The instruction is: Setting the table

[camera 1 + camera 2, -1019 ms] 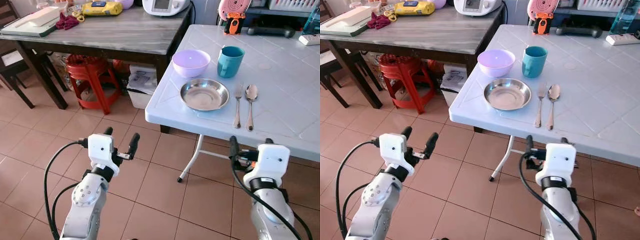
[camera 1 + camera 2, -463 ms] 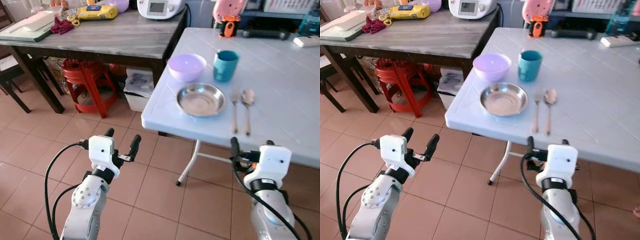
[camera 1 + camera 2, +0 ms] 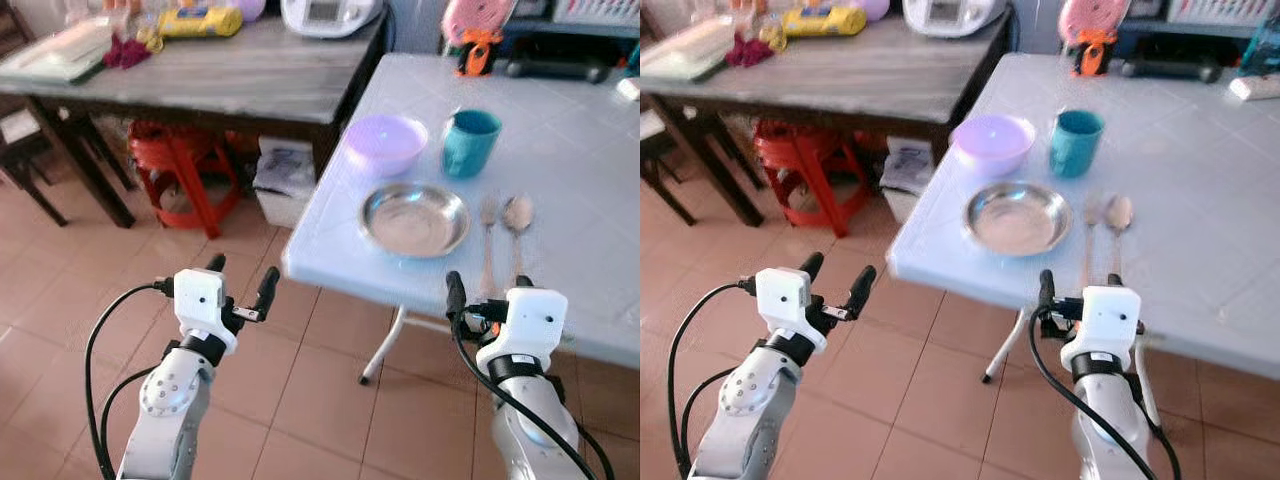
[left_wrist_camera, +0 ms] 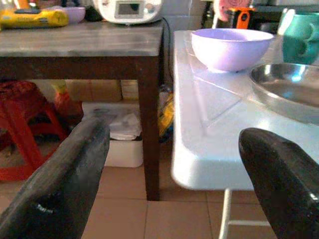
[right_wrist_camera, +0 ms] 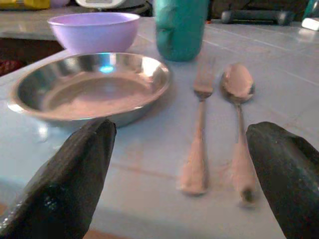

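On the white table (image 3: 585, 135) stand a purple bowl (image 3: 385, 143) and a teal cup (image 3: 470, 140), side by side. In front of them lies a steel plate (image 3: 414, 218), with a fork (image 3: 488, 240) and a spoon (image 3: 517, 225) to its right. My right gripper (image 3: 487, 290) is open, at the table's front edge, just short of the fork (image 5: 197, 134) and spoon (image 5: 239, 114). Over the floor, left of the table's corner, my left gripper (image 3: 243, 272) is open and holds nothing. The left wrist view has the bowl (image 4: 232, 47) and plate (image 4: 289, 87) ahead.
A dark wooden table (image 3: 230, 80) with a grey top stands to the left, with a gap between it and the white table. Under it are a red stool (image 3: 180, 165) and a white box (image 3: 285, 180). A dark chair (image 3: 25, 150) is at the far left. Tiled floor (image 3: 60, 300) lies before me.
The whole picture has shifted and is slightly blurred, so the camera has moved. The white table now sits closer, and my right gripper has reached its front edge. Both grippers stay open.
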Tool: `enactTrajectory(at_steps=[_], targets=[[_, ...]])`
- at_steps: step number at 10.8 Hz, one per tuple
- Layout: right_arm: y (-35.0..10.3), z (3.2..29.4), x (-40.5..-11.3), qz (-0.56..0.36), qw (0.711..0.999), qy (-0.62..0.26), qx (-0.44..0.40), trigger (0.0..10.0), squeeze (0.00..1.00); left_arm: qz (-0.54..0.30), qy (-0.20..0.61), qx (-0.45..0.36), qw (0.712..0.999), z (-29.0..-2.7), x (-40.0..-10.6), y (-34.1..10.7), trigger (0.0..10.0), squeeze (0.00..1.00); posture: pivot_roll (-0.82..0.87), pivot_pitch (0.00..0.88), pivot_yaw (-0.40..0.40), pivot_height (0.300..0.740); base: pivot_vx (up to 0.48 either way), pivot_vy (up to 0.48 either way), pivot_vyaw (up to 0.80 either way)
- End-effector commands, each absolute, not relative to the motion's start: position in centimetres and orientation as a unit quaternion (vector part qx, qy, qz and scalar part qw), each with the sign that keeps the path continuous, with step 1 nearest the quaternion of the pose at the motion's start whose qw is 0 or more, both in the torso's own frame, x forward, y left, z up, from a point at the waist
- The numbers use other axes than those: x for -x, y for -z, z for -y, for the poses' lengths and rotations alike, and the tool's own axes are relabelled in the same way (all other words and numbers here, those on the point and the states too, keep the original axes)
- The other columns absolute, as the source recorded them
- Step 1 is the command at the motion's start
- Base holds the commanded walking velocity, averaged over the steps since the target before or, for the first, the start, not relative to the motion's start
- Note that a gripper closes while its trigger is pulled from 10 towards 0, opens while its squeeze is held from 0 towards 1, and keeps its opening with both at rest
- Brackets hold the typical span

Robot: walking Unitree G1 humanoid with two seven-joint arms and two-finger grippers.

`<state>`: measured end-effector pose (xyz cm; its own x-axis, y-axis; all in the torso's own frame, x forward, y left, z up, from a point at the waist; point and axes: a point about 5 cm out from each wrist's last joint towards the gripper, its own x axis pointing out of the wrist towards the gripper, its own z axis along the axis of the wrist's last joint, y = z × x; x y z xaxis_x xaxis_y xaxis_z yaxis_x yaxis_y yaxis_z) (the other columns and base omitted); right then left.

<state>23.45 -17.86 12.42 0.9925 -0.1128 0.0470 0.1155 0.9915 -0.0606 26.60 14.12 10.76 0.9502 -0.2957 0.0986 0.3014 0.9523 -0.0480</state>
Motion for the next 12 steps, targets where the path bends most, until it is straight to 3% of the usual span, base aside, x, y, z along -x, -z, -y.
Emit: enactTrajectory(at_steps=[1, 7, 12], targets=[[-12.6, 17.8, -23.4, 0.026, 0.998, 0.058, 0.026, 10.0, 0.0, 0.042, 0.154, 0.023, 0.987, -14.3, -26.5, -10.7, 10.0, 0.0, -0.06, 0.108, 0.082, 0.74, 0.382, 0.0, 0.0], [-12.8, 17.4, -23.2, 0.031, 0.998, 0.052, 0.033, 10.0, 0.0, 0.04, 0.162, 0.014, 0.986, -14.4, -26.5, -10.7, 10.0, 0.0, -0.06, 0.11, 0.087, 0.74, 0.421, 0.0, 0.0], [-13.3, 15.6, -23.2, 0.045, 0.997, -0.011, 0.055, 10.0, 0.0, 0.052, 0.179, -0.001, 0.983, -15.0, -25.6, -10.8, 10.0, 0.0, -0.05, 0.117, 0.078, 0.74, 0.0, 0.0, 0.0]])
